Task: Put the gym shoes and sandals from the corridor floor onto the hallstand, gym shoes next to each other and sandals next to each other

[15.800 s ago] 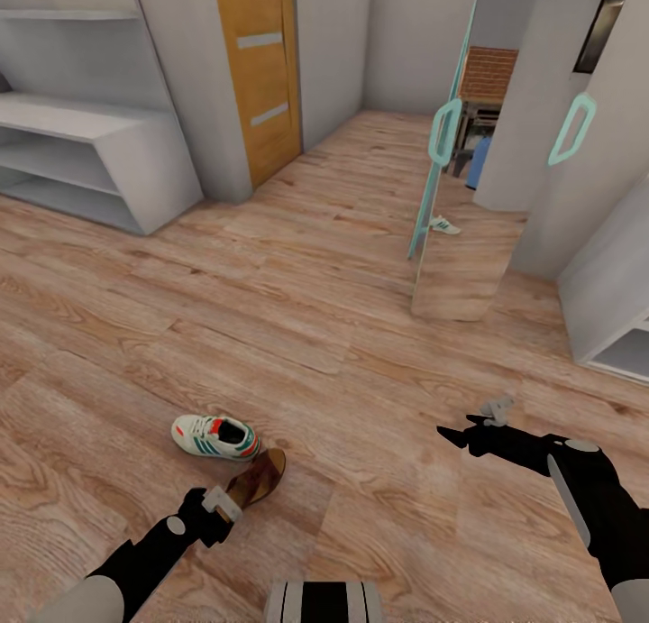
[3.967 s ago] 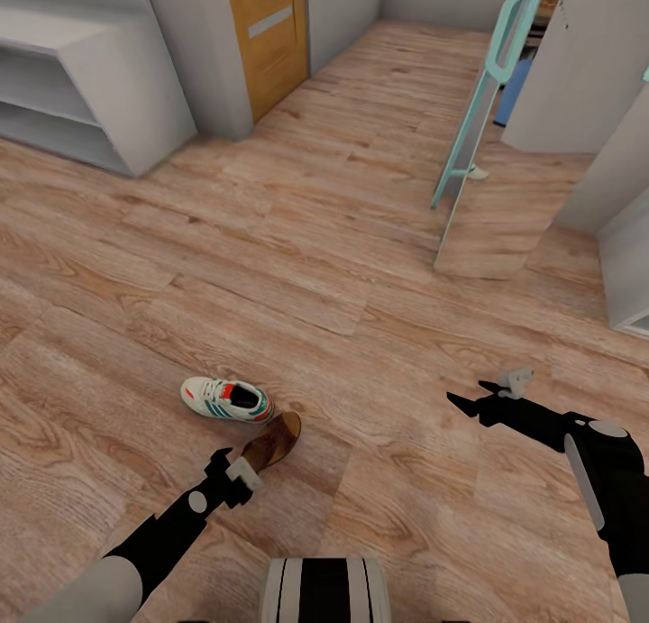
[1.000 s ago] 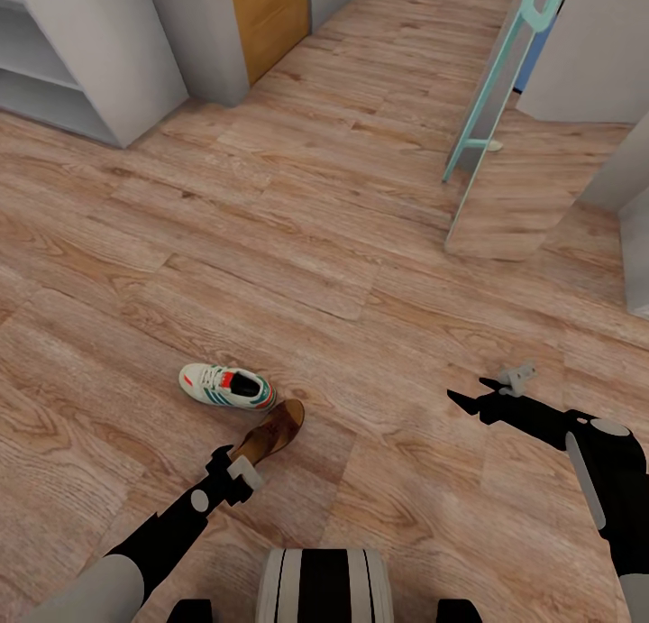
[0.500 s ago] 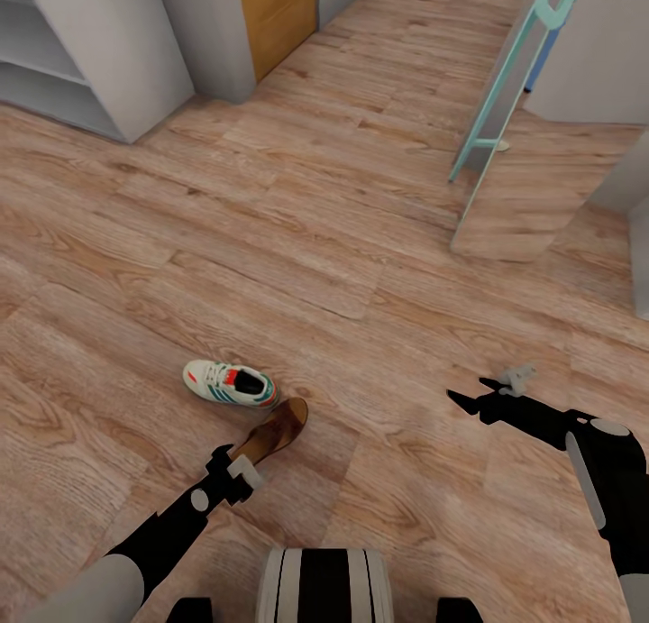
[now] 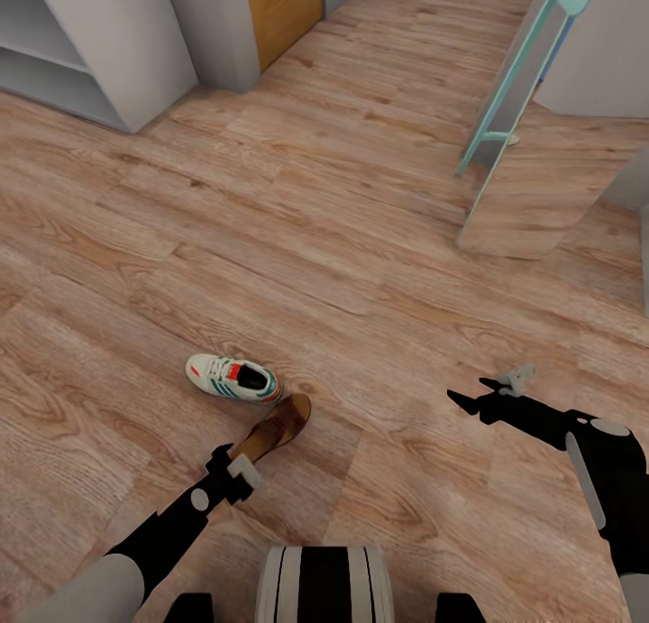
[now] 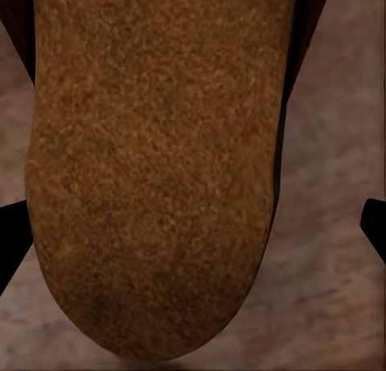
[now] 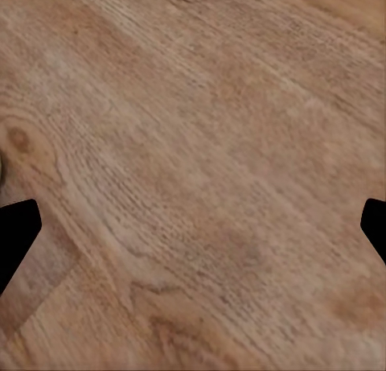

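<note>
One gym shoe [image 5: 233, 378], cream with teal stripes and a red tongue, lies on the corridor floor [image 5: 361, 244]. A brown sandal [image 5: 275, 429] lies just beside it, nearer to me. My left gripper [image 5: 236, 461] sits at the sandal's near end. In the left wrist view the tan footbed of the sandal [image 6: 153, 170] lies between the wide-apart fingers of the left gripper [image 6: 193, 234], which is open. My right gripper [image 5: 464, 396] hovers open over bare planks, as the right wrist view confirms for the right gripper [image 7: 195, 232]. One end of the light-grey hallstand [image 5: 99, 55] stands at the far left.
An orange door [image 5: 284, 10] and a grey wall corner [image 5: 212, 28] stand beyond the hallstand. A teal-framed mirrored door [image 5: 514, 91] stands ajar at the far right, with pale cabinets behind it. Wide floor stretches between the shoes and the hallstand.
The whole picture has shifted a little, so the camera moved. The gym shoe, the sandal and both grippers keep their places relative to each other.
</note>
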Controlling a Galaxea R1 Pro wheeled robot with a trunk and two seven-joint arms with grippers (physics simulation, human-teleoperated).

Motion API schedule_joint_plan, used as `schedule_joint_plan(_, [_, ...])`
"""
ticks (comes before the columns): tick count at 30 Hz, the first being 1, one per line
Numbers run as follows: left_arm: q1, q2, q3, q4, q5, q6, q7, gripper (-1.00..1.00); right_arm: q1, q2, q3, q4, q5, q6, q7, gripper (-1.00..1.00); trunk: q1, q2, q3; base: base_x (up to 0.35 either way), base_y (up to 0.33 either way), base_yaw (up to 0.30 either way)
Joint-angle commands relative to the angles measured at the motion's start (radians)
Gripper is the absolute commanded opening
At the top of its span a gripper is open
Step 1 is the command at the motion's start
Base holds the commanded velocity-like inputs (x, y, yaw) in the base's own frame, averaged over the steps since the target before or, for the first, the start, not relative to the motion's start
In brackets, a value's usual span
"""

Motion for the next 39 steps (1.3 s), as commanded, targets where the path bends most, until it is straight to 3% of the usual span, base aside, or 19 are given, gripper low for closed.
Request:
schedule_joint_plan(1, [0.0, 0.001, -0.002, -0.002, -0.011, 0.0, -0.002, 1.0, -0.001, 0.0, -0.001, -0.001, 0.0, 0.007, 0.005, 1.0, 0.0, 0.0, -0.005, 0.0, 0.0, 0.001])
schedule_joint_plan(39, [-0.001, 0.001, -0.002, -0.003, -0.012, 0.008, 0.0, 1.0, 0.0, 0.0, -0.001, -0.001, 0.0, 0.007, 0.005, 1.0, 0.001, -0.001, -0.008, 0.017, 0.012, 0.0])
